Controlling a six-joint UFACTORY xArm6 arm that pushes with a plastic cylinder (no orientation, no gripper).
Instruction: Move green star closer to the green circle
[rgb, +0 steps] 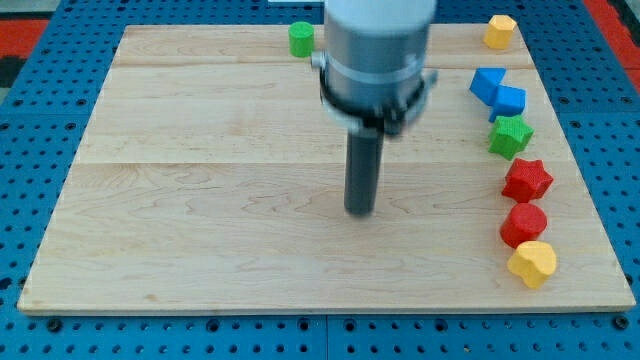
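The wooden counter (200, 250) carries my tip (360, 211) near its middle, a bare rod with no pincer to clench or release. The green star (510, 135) lies well apart at my tip's two o'clock. The green circle (301, 39) sits at eleven o'clock.

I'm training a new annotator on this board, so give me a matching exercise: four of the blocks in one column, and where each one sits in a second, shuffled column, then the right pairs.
Column one:
1. green circle
2. green star
3. yellow hexagon
4. yellow heart

Column two:
A. the view's bottom right, last in the right-hand column
B. the view's top edge, just left of the arm
C. the view's top right corner
D. the view's right side, between the blue blocks and the red star

Pairs: 1-B, 2-D, 3-C, 4-A.

My tip rests mid-board, apart from every block.
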